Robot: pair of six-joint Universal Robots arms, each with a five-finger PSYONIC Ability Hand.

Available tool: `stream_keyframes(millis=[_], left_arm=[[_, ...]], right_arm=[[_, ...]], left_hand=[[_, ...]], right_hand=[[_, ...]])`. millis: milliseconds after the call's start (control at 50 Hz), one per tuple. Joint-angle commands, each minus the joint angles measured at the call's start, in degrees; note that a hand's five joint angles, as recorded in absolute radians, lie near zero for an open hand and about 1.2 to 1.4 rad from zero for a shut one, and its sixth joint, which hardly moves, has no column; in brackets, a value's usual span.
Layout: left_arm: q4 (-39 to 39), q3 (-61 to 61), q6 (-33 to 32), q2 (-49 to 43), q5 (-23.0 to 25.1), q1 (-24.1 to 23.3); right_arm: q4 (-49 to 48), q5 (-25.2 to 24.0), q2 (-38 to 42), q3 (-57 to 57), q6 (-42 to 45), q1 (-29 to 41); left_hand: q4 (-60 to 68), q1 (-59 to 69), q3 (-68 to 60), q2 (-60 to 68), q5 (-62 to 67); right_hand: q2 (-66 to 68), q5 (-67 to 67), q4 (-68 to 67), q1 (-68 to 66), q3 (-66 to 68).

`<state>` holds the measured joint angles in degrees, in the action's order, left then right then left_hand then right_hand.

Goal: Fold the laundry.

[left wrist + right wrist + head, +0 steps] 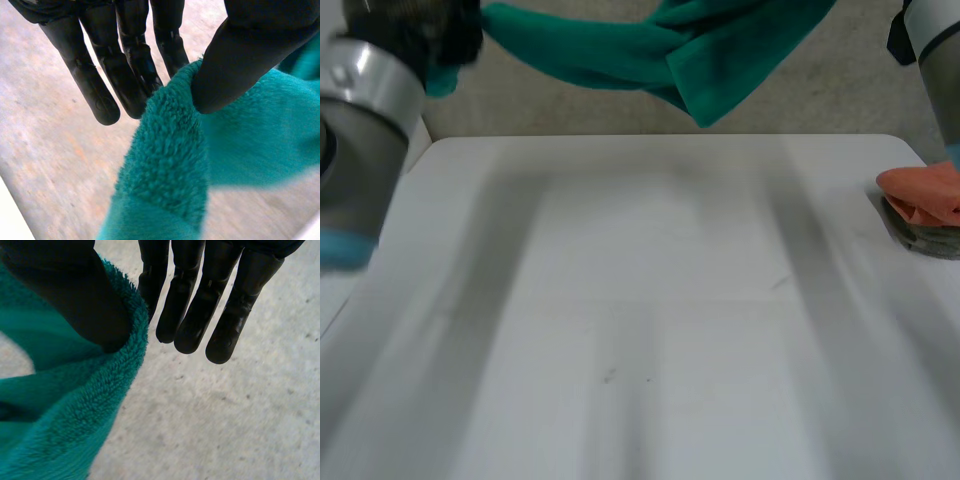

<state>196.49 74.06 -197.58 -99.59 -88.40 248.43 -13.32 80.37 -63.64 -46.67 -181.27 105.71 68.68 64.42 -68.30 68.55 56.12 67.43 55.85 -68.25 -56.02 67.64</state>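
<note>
Holding a green towel (650, 55) up in the air, past the far edge of the white tabletop (650, 300). Pinching one end between thumb and finger with the left hand (125, 65). Pinching the other end the same way with the right hand (195, 315). Lying near the tabletop's right edge: an orange cloth (925, 190).

Your left arm (360, 130) is shiny grey, capped light blue; left hand (112, 70) and right hand (200, 305) are glossy black, fingers round-tipped.
</note>
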Motion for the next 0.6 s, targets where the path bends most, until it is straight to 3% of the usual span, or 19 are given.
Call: stream_keyframes(millis=[20, 120, 160, 220, 300, 440, 600], left_arm=[[-0.7, 24.4, -0.9, 4.0, 1.0, -0.8], [-3.9, 34.0, -1.6, 2.9, 2.1, -2.8], [-8.8, 35.7, -2.5, 1.3, 2.9, -5.7], [-16.5, 32.7, -4.6, -0.7, 4.5, -8.5], [-20.0, 24.7, -4.9, -0.8, 4.7, -6.7], [-15.0, 12.9, -2.6, -2.2, 4.5, 0.9], [-14.1, 5.0, 1.0, -14.6, 4.7, 2.1]], right_arm=[[9.9, -6.0, -4.5, -10.6, 0.2, -0.1], [15.2, -9.4, -4.5, -14.4, 2.9, -1.7], [15.3, -9.7, -4.4, -15.3, 4.9, -2.0], [15.7, -9.8, -4.0, -16.1, 9.4, -1.7], [15.8, -10.1, -4.0, -16.3, 13.5, -1.6], [15.7, -11.1, -4.5, -16.4, 14.9, 0.7], [15.5, -13.8, -9.9, -16.6, 13.1, 3.2]], left_hand=[[11.3, 15.6, -11.7, 11.5, 13.9], [9.2, 13.4, -9.6, 9.3, 11.7], [-21.0, -16.7, 20.6, -20.9, -18.4], [-48.1, -43.9, 47.8, -48.0, -45.6], [-49.0, -44.8, 48.7, -48.9, -46.5], [-49.4, -45.1, 49.0, -49.3, -46.8], [-48.7, -44.5, 48.3, -48.6, -46.2]], right_hand=[[12.6, 14.1, -11.8, -24.0, 12.4], [12.6, 14.1, -11.8, -24.0, 12.4], [12.6, 14.1, -11.8, -24.0, 12.4], [12.6, 14.1, -11.8, -24.0, 12.4], [12.6, 14.1, -11.8, -24.0, 12.4], [12.6, 14.1, -11.8, -24.0, 12.4], [12.6, 14.1, -11.8, -24.0, 12.4]])
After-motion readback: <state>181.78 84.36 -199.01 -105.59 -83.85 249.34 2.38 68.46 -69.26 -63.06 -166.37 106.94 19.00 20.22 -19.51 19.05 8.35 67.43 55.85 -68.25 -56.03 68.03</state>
